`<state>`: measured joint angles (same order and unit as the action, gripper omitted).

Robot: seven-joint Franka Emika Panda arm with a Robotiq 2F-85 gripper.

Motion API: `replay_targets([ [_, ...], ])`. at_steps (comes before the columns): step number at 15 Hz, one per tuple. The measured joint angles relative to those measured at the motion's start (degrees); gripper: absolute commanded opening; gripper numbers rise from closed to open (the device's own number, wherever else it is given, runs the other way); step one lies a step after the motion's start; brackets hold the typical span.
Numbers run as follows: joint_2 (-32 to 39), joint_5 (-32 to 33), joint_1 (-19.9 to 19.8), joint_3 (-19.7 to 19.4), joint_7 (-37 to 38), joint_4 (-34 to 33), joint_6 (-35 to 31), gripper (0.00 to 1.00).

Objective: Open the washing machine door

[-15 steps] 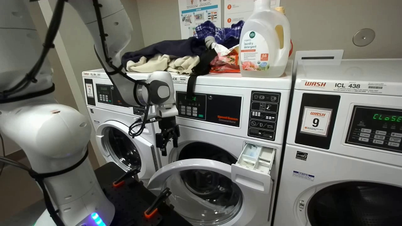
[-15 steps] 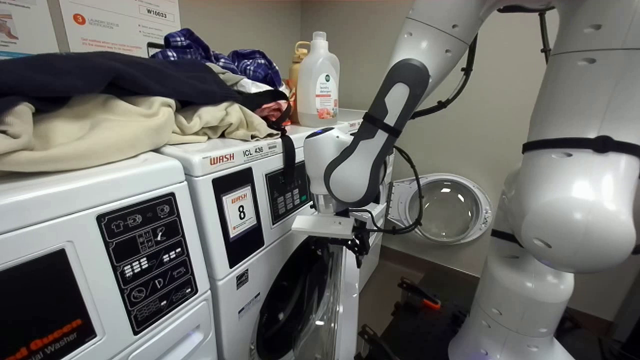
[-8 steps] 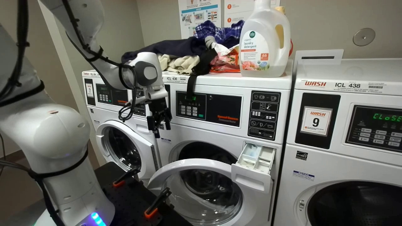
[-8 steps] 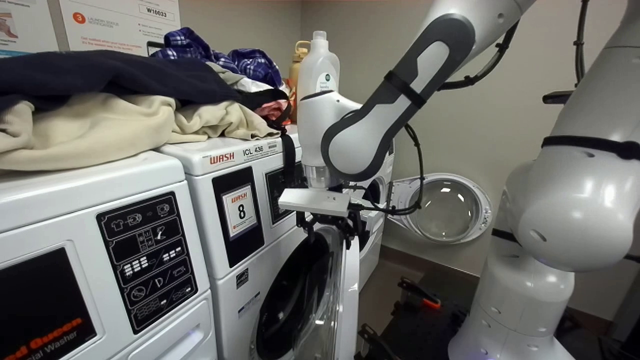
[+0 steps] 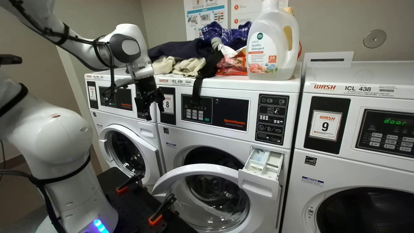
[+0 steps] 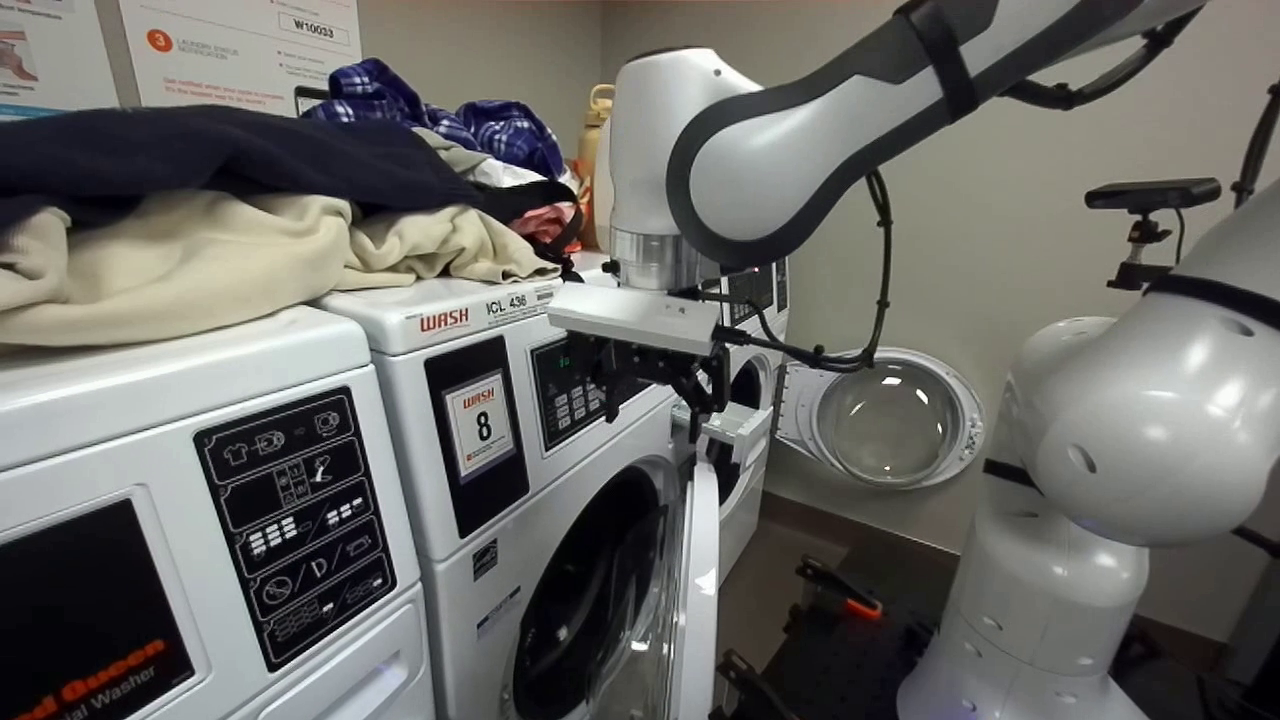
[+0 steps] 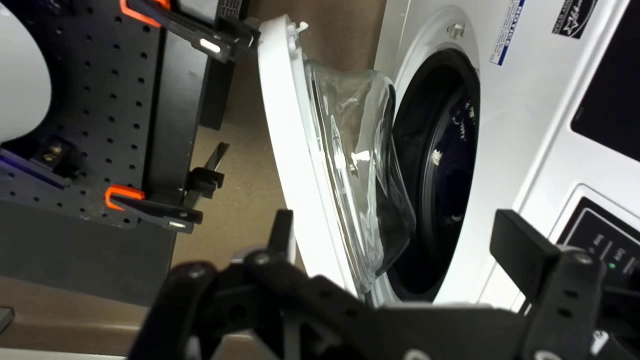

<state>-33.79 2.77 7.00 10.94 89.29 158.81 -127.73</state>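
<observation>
Walls [image 5: 339, 26] back three washers [image 5: 220, 137], one hand [image 7: 395, 227] above the open door [image 5: 208, 200].

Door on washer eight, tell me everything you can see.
The round, white-rimmed porthole door stands open, swung outward from the white washer marked 8. Its thick rim looks plastic; its clear, bulging bowl looks like glass and faces the dark round drum opening. A small white hook juts from the rim. The open black pincer hangs above, not touching.

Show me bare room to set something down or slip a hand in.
Bare: washer 9's top, as far as shown, beside washer 8. A hand could probably pass between washer 8 and the free edge of its door. Crowded: on washer 8, clothes and detergent; near the door, the jutting drawer.
</observation>
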Motion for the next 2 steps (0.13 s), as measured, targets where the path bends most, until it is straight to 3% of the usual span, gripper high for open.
replay_targets([
  [2,-3.58,-0.80,0.00,0.61,0.00,-0.06,2.03,1.00],
])
